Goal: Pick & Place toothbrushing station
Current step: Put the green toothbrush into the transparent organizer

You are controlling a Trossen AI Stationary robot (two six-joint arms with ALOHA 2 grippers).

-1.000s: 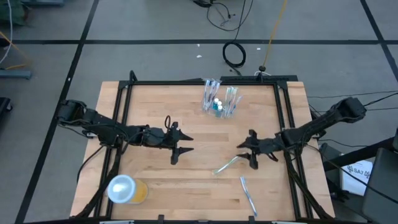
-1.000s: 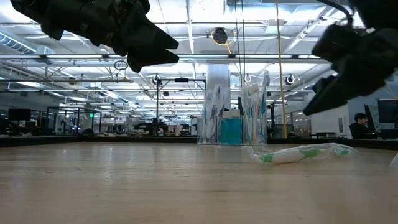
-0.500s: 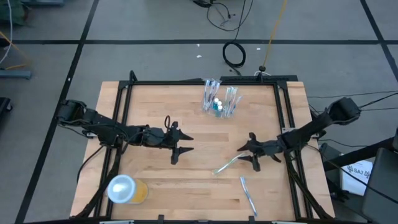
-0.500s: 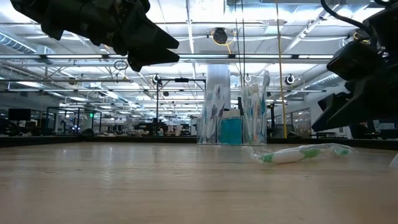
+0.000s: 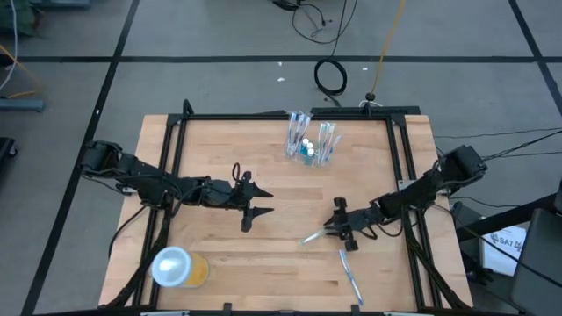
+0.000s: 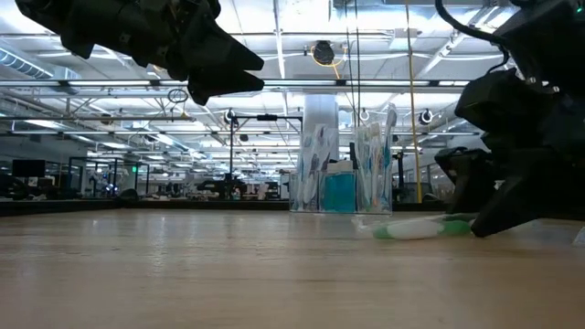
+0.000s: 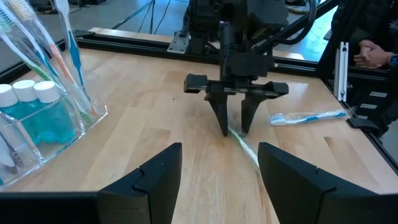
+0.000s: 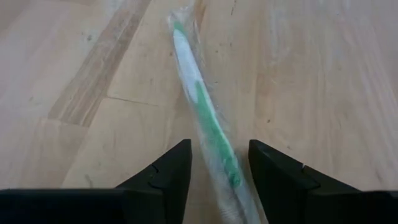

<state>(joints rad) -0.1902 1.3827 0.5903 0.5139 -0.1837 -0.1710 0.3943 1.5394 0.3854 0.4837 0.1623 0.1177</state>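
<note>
The right gripper (image 5: 338, 227) is set low on the wooden counter (image 5: 219, 158), its jaws spread to either side of a slim green-and-white toothbrush in a clear wrapper (image 8: 205, 109), not yet pinching it. The brush is judged light and stiff, its film slippery; the mid-handle seems the best hold. The left gripper (image 5: 255, 213) hovers with jaws spread, holding nothing. The right wrist view shows the wrapper; the high view shows a second wrapped blue toothbrush (image 5: 350, 274) nearby.
</note>
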